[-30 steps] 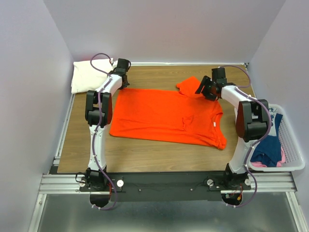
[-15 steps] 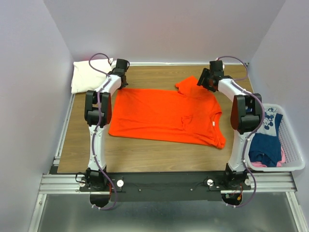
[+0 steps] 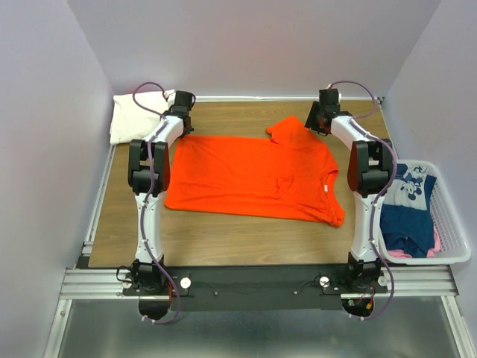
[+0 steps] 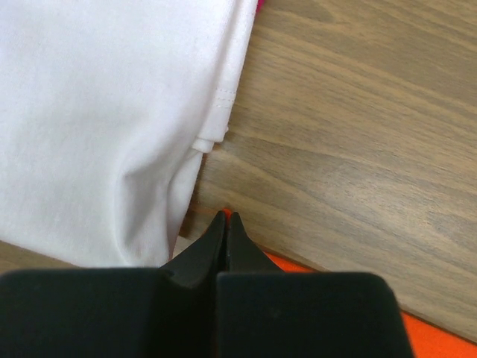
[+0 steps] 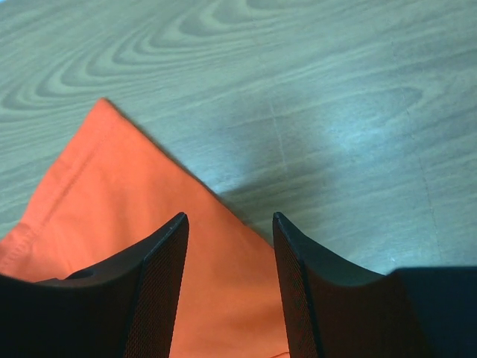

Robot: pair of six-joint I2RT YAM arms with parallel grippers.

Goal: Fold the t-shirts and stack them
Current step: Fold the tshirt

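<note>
The orange t-shirt (image 3: 253, 175) lies spread flat on the wooden table, one sleeve (image 3: 287, 130) pointing toward the back. My left gripper (image 3: 181, 110) is at the shirt's back left corner. In the left wrist view it (image 4: 226, 216) is shut, with a sliver of orange cloth (image 4: 335, 272) pinched at its tips. My right gripper (image 3: 318, 119) is open at the back right, just past the sleeve. In the right wrist view it (image 5: 229, 218) hovers over the orange cloth's edge (image 5: 112, 194) and holds nothing. A folded cream-white t-shirt (image 3: 136, 115) lies at the back left, also in the left wrist view (image 4: 97, 119).
A white lattice basket (image 3: 451, 224) stands off the table's right edge with a navy printed shirt (image 3: 406, 201) and a pink one (image 3: 399, 253) in it. A red-pink strip (image 4: 261, 4) shows beyond the white shirt. Purple walls close in on three sides.
The right gripper moved toward the back of the table. The orange shirt slid a little left with the left gripper. The right gripper went from over the sleeve to beyond its edge.
</note>
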